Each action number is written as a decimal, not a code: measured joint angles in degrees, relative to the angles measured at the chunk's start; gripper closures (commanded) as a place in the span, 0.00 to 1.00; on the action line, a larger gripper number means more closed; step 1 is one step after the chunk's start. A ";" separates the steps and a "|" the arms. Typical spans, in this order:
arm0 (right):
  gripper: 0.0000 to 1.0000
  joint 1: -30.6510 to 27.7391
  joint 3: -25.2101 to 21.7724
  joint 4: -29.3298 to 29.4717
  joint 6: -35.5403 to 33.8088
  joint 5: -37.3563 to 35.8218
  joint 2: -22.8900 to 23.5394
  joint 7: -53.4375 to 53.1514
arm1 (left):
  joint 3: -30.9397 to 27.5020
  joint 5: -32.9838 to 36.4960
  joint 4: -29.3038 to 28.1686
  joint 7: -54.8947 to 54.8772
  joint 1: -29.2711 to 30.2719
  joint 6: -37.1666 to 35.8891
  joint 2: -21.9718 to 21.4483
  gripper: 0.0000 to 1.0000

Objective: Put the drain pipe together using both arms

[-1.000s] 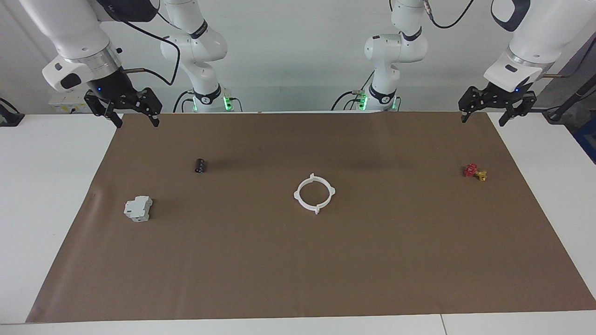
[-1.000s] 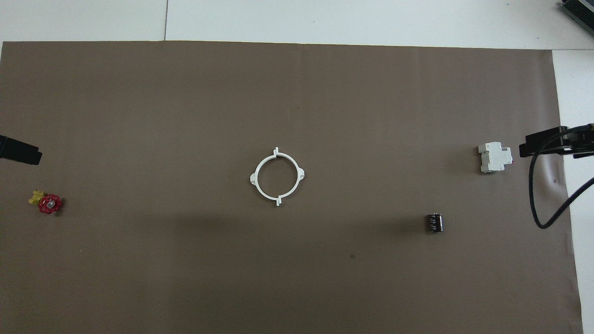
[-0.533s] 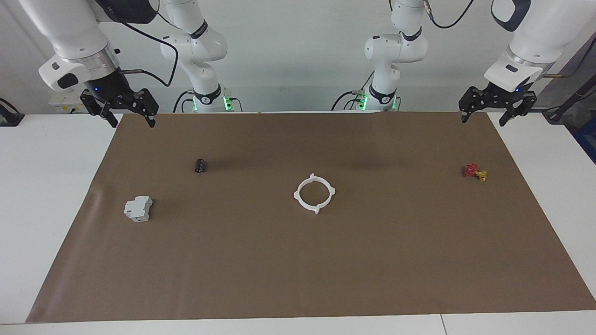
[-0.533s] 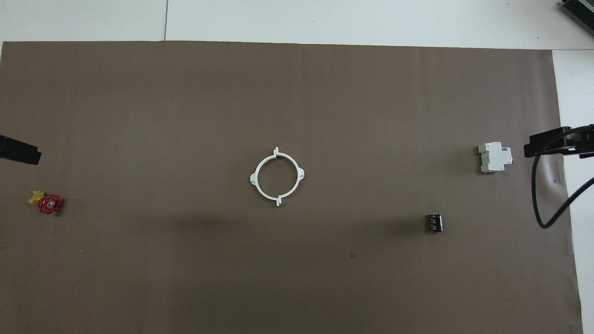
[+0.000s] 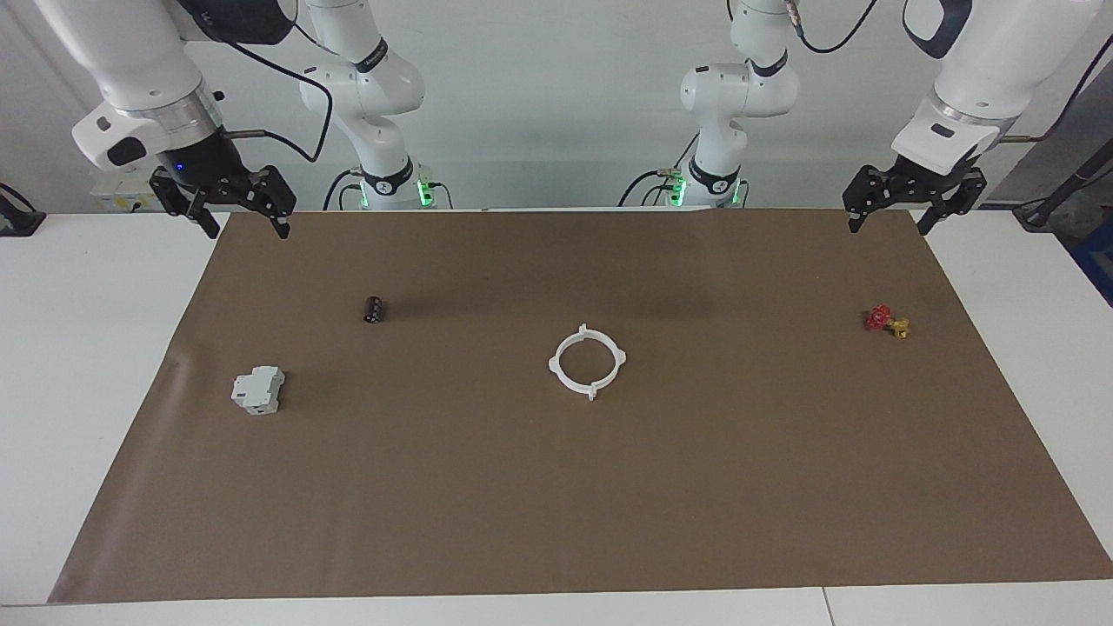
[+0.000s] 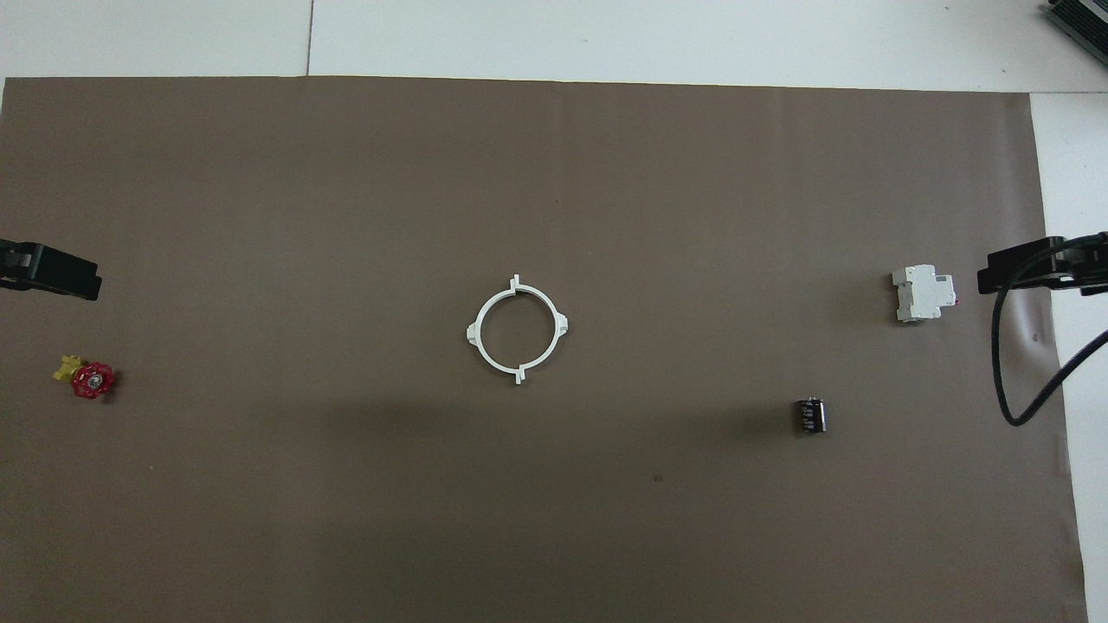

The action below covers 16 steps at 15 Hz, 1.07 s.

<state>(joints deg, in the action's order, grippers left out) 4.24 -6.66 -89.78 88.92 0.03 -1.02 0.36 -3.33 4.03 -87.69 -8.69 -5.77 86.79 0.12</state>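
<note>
1. While both arms hang up high, the thin white plastic ring with four small tabs [image 5: 588, 361], the drain pipe, lies flat in the middle of the brown paper mat [image 5: 556, 522]. Its two half-circle arcs meet end to end, so it looks put together already.

2. Nothing about the ring has changed in the last second. It sits in the same spot.

3. What did change: the left gripper [image 5: 888, 211], with its fingers spread wide and nothing in them, has slid a little way toward the ring. It hangs over the mat's left side, well apart from the ring.

4. I think that small slide may be the start of a new reach, or just the arm settling. I cannot tell which.

5. Over at the right arm's end, the right gripper [image 5: 244, 216] is also wide and holds nothing. It has drawn a bit away from the ring and is well apart from it.

6. Other things lie well apart from the ring: a small black cylinder [image 5: 374, 309], a grey-white boxy block [image 5: 258, 389], and a little red and yellow valve [image 5: 888, 322].
</note>
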 measured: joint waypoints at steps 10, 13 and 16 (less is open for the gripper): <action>0.00 0.00 0.00 -0.04 0.00 0.00 0.00 0.00 | 0.11 -0.51 0.00 0.00 0.00 -0.01 -0.05 0.00; 0.00 0.00 0.00 -0.05 0.00 0.00 0.00 0.00 | 0.11 -1.38 0.00 0.00 0.00 -0.01 -0.05 0.00; 0.00 0.00 0.00 -0.05 0.00 0.00 0.00 0.00 | 0.11 -1.46 0.00 0.00 0.00 -0.01 -0.05 0.00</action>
<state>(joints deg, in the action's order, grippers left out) 4.24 -6.66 -89.83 88.92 0.03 -1.02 0.36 -3.22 2.58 -87.69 -8.69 -5.77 86.78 0.06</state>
